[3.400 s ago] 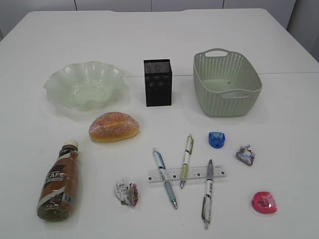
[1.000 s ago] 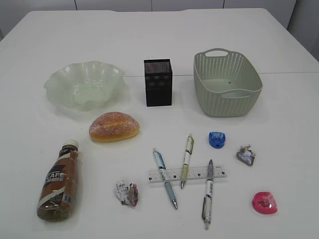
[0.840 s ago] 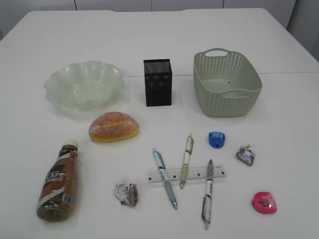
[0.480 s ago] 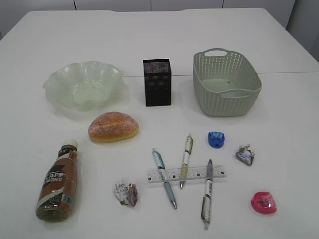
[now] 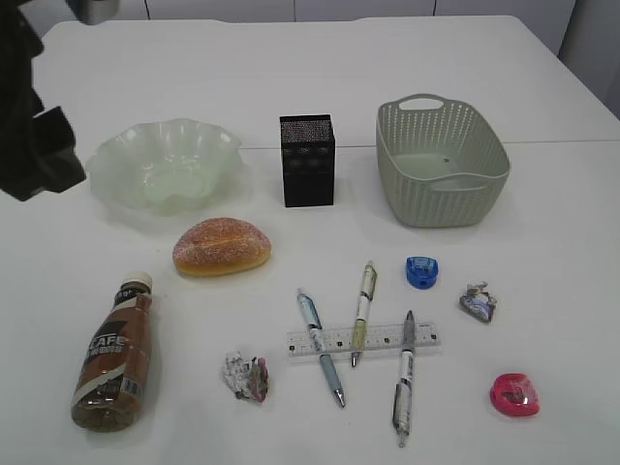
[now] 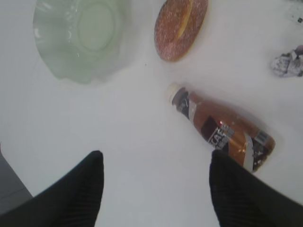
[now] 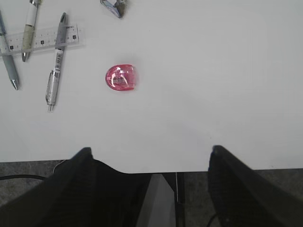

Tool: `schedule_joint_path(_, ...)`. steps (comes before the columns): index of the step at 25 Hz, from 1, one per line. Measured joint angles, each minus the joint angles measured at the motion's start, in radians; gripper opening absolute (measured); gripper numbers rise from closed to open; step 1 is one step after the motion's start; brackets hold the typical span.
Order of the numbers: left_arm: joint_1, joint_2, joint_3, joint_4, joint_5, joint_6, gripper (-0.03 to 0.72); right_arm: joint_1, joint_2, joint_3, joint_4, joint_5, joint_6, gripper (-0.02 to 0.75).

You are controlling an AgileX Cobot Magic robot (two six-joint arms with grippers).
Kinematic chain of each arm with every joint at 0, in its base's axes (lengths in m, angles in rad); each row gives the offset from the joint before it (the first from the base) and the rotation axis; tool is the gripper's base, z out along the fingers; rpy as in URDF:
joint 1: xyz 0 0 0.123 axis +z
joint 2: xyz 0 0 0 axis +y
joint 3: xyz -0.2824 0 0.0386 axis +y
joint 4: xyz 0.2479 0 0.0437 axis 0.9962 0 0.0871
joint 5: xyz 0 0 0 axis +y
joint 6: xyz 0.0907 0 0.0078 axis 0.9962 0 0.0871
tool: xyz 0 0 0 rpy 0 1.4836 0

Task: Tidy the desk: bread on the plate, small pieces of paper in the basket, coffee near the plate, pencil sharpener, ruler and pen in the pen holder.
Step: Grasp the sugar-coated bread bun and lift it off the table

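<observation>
Exterior slants down at the desk (image 5: 310, 77); both wrist views look straight down.

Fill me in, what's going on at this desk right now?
Nothing is held yet. The left gripper hangs open above the desk near the lying coffee, with the bread and empty plate beyond. The right gripper is open over the desk's near edge, short of the pink sharpener. Pens, ruler, blue sharpener and two paper wads lie loose; basket and pen holder look empty.
</observation>
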Motion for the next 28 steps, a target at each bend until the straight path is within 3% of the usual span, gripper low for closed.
schedule_joint_path(5,-0.002,0.036,0.000,-0.041,-0.106,0.000,0.506,0.000,0.013,-0.028,0.000,0.000,0.025,0.574)
schedule_joint_path(14,-0.002,0.036,0.000,-0.279,-0.033,-0.009,0.506,0.000,0.014,-0.066,0.013,0.000,0.032,0.574)
schedule_joint_path(21,-0.002,0.036,0.000,-0.276,0.036,-0.023,0.505,0.000,0.052,-0.067,-0.110,0.000,0.110,0.574)
schedule_joint_path(28,-0.002,0.036,0.000,-0.206,0.042,-0.023,0.505,0.000,0.169,-0.071,-0.049,-0.001,0.149,0.575)
